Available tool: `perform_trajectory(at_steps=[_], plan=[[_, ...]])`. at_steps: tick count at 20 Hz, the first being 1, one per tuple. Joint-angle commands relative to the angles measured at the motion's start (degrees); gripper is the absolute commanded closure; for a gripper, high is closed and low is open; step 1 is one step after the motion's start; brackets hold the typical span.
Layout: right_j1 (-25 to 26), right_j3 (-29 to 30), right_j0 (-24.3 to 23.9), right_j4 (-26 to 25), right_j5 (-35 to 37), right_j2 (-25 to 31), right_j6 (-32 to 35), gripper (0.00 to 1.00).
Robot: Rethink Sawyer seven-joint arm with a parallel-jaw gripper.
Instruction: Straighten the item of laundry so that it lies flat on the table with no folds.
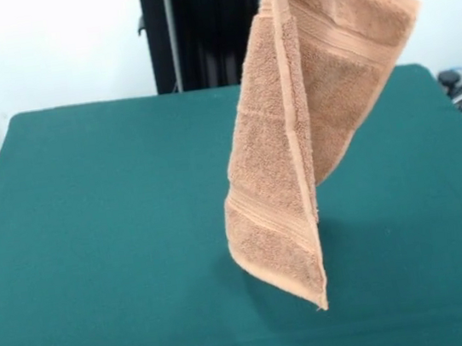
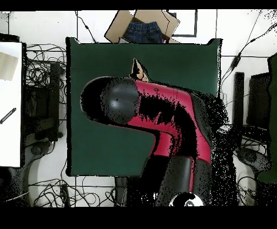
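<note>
Towel (image 1: pixel 294 130): orange-tan terry, looped pile, woven border bands, doubled along a vertical fold, hanging in the air above the dark green felt worktop (image 1: pixel 95 244), lowest corner just off the surface. A small white tag shows at its top edge; no writing readable. Tool hidden; it holds the towel up.

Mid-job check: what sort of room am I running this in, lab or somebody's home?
Most likely a robotics lab or test cell, not a home. A green felt-topped table stands by a bare white wall, loose cables sprawl over the floor around it, and a cardboard box of clothes waits at the table's edge. The towel hangs in mid-air.
</note>
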Motion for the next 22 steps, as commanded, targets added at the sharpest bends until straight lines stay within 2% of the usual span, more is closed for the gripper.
perform_trajectory(at_steps=[1, 7, 17, 18, 22], plan=[[-1.0, 2.8, 0.5, -2.2, 1.0, 4.4, -1.6, 1.0], [-1.0, 4.1, 0.6, -1.8, -1.0, 4.3, -0.7, 1.0], [-1.1, 4.1, 0.6, -1.8, -0.2, 4.7, -1.2, 1.0], [-1.0, 4.0, 0.5, -1.8, 0.0, 4.8, -1.2, 0.0], [-0.9, 3.8, 0.4, -1.8, 0.2, 4.8, -1.3, 0.0]])
